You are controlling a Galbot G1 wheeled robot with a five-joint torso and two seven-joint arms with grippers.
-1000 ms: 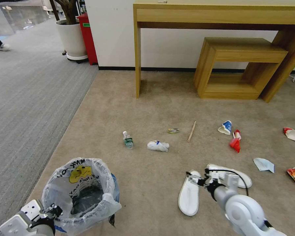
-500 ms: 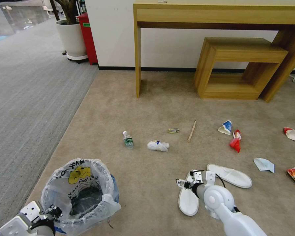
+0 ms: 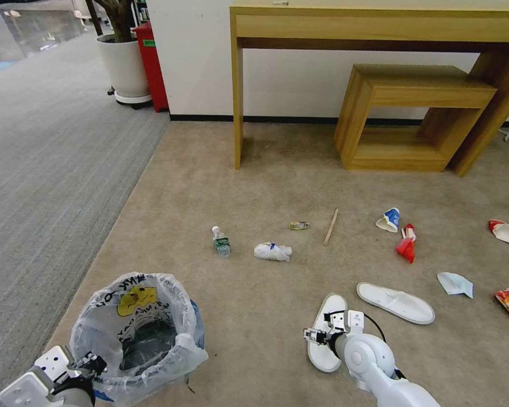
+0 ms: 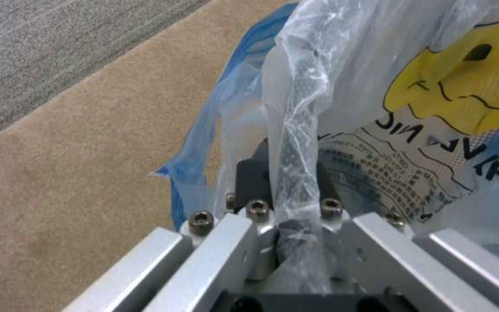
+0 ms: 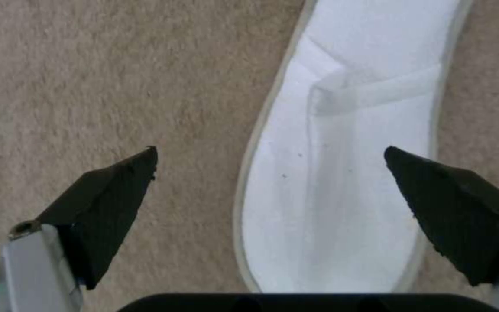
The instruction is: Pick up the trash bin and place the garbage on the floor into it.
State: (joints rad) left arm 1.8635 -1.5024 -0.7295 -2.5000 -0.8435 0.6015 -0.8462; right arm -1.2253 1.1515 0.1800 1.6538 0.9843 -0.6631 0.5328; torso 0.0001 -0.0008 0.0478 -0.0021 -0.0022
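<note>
hovering over the near white slipper [image 5: 342,173] on the floor [image 3: 277,169], the right gripper [image 5: 270,195] was held spread wide, while the trash bin [image 3: 136,333] was clamped at its bag-lined rim by the left gripper [image 4: 284,212].

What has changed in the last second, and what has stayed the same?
The right gripper, open, moved left and nearer, from over the two slippers to above the near slipper. It grasped nothing. The left gripper stays shut on the trash bin; the litter lies unmoved.
</note>
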